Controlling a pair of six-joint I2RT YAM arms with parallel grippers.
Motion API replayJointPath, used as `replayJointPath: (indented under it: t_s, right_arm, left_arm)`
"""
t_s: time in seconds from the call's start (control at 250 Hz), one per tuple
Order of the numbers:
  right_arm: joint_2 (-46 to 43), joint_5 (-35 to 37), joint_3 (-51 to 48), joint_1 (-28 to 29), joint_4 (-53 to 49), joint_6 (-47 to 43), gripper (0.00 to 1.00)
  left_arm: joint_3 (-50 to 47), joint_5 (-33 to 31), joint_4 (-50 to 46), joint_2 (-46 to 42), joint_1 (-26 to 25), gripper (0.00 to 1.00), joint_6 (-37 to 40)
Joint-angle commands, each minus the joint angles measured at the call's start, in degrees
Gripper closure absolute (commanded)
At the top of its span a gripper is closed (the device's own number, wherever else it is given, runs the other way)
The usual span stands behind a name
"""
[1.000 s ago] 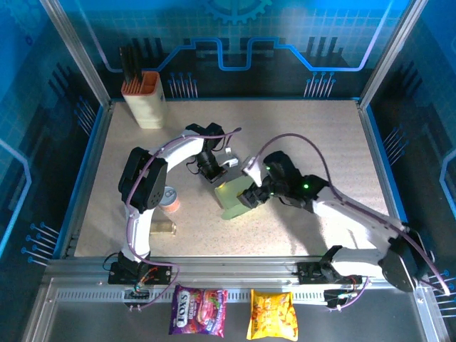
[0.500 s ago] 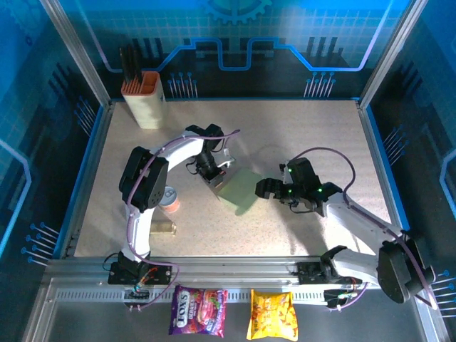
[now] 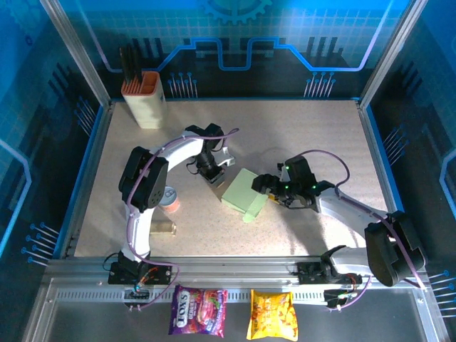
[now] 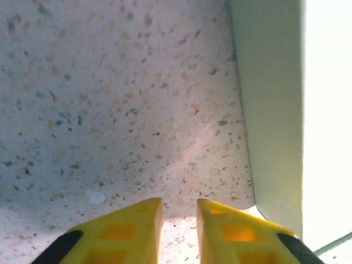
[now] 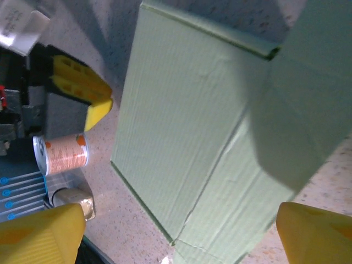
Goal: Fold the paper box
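The paper box (image 3: 244, 193), pale mint-green and folded into a flat rectangular shape with a flap on its near right end, lies on the table in the middle. In the right wrist view the paper box (image 5: 187, 115) spreads between and beyond my right gripper's yellow fingers. My right gripper (image 3: 264, 184) stands open at the box's right edge, holding nothing. My left gripper (image 3: 218, 176) is at the box's left corner, its fingers a little apart with only table between them. In the left wrist view the left gripper (image 4: 179, 204) is just left of the box's edge (image 4: 269, 110).
A cream holder with an orange rim (image 3: 144, 100) stands at the back left. An orange-and-white can (image 3: 169, 198) and a small gold-lidded jar (image 3: 162, 228) sit by the left arm. Two snack packs (image 3: 198, 311) lie below the table's front edge.
My left gripper has gone from shut to slightly apart, releasing the box, which now lies flatter. The right gripper backed off to the right, then came back to the box's right edge.
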Motion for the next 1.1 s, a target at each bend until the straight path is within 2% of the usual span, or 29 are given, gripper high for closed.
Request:
replayJointPath:
  t_s: [0.0,0.172,0.256,0.372,0.599,1.095]
  right_arm:
    - [-1.65,0.14,1.38,-2.48,-4.13,-3.0,0.1]
    - [-4.39,0.5,0.71,-5.15,-7.09,-5.46,0.1]
    - [-5.51,0.3,0.76,-6.15,-8.45,-6.42,0.1]
    - [-6.9,0.61,1.31,-7.08,-10.53,-7.94,0.1]
    - [-7.75,0.16,1.47,-7.98,-11.89,-8.91,0.1]
    - [-6.79,-0.69,-0.15,-7.95,-10.49,-8.28,0.11]
  left_arm:
    - [-2.71,8.96,6.38,-7.06,1.34,0.61,-9.14]
    - [-12.26,23.15,20.02,-12.98,2.53,0.5,-22.99]
    - [-14.97,25.63,22.75,-13.09,2.52,0.47,-25.89]
    - [-17.42,25.73,24.99,-12.53,2.56,0.47,-26.59]
    - [-17.54,25.29,26.08,-9.65,2.45,0.6,-26.36]
    - [-16.77,24.86,25.45,-5.27,2.37,0.79,-25.04]
